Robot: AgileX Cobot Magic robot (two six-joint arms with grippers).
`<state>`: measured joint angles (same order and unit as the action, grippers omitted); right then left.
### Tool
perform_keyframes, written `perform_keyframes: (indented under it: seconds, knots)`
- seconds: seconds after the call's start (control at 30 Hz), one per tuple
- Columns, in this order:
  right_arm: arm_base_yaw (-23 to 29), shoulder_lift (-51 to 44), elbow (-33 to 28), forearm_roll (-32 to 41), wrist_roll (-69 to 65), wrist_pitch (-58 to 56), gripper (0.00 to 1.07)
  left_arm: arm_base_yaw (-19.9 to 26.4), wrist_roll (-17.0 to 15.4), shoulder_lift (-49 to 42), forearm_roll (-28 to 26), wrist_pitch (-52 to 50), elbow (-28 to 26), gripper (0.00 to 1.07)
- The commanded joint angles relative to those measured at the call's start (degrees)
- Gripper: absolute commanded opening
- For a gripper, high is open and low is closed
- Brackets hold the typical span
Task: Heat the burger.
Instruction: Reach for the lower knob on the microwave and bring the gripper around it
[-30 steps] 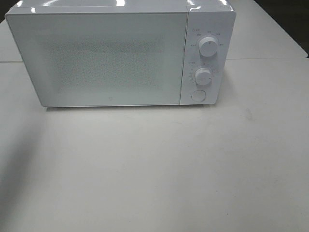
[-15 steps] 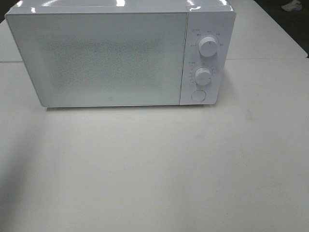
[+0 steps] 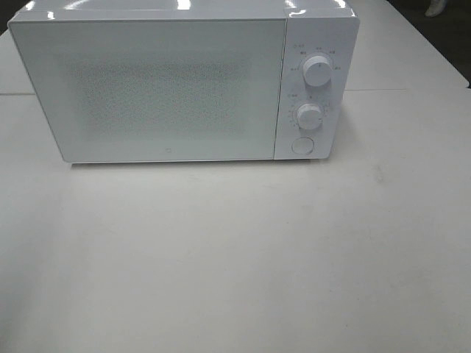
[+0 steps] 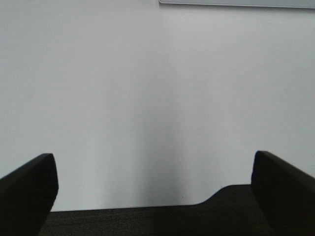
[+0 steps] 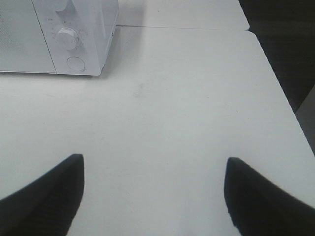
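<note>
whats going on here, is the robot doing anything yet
Nothing is being handled right now. A white microwave sits on the white table with its door shut. The left gripper and the right gripper both hang over bare table, open and empty, and neither arm shows in the high view. No burger is visible in any view, so the heating has not visibly started.

Microwave (image 3: 162,88) dial (image 3: 317,70) markings too small to read.
</note>
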<state>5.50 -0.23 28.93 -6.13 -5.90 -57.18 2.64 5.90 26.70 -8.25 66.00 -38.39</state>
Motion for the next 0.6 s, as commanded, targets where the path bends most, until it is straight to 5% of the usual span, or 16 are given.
perform_keyframes:
  seconds: [0.03, 0.1, 0.6]
  knots:
    - [0.0, -1.5, -0.1, -0.3, 0.7, 0.1, 0.76, 0.2, 0.4, -3.9, -0.1, -1.1, 3.3, 1.01]
    - [0.0, -1.5, -0.1, -0.3, 0.7, 0.1, 0.76, 0.2, 0.4, -7.6, -0.1, -1.0, 7.2, 1.01]
    - [0.0, -1.5, -0.1, -0.3, 0.8, 0.1, 0.76, 0.2, 0.2, -23.5, 0.9, -4.7, 8.8, 1.01]
